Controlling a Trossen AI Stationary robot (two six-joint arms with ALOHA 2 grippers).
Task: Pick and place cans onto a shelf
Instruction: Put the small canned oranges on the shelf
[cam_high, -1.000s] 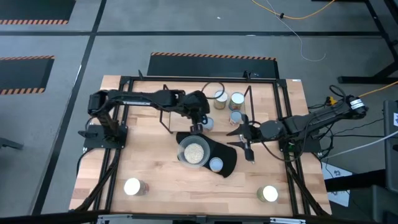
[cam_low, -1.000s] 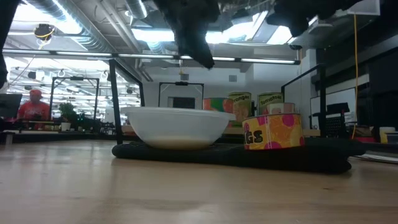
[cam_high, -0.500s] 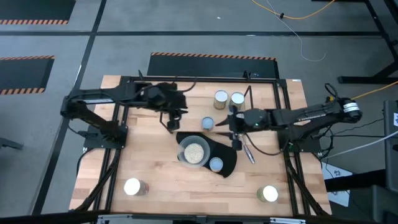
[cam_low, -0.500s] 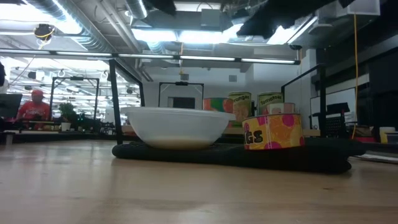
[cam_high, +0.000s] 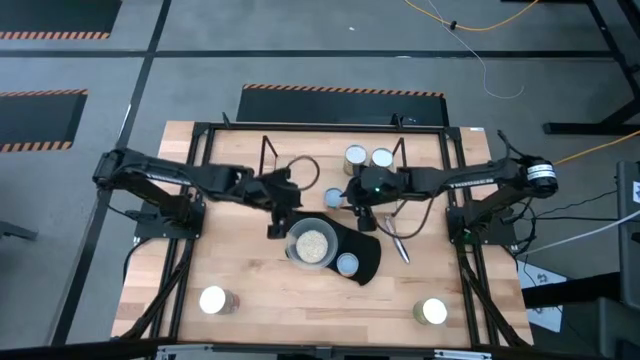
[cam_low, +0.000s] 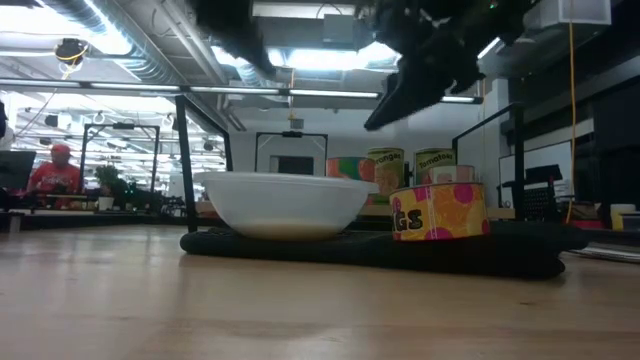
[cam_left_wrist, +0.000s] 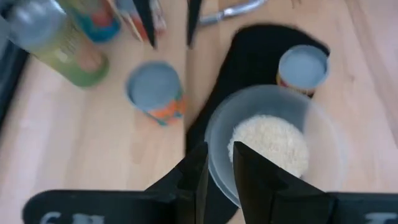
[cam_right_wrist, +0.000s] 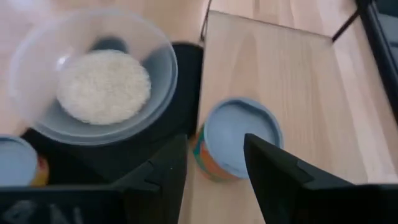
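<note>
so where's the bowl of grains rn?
In the high view the bowl sits near table centre on the left part of the black mat, with a blue-topped can on the mat to its right. The left claw is beside its left rim.

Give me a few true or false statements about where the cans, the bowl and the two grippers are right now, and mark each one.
1. The bowl holds pale grains. True.
2. The can with the bluish top stands on the black mat beside the bowl. True.
3. The right gripper is clamped on a can and lifting it. False: its fingers are open, with the bluish-topped can on the wood just beyond them, not gripped.
4. The left gripper is at the bowl's rim. True.
5. All the cans sit together at the back of the table. False: two, the left one and the right one, stand near the front corners.
</note>
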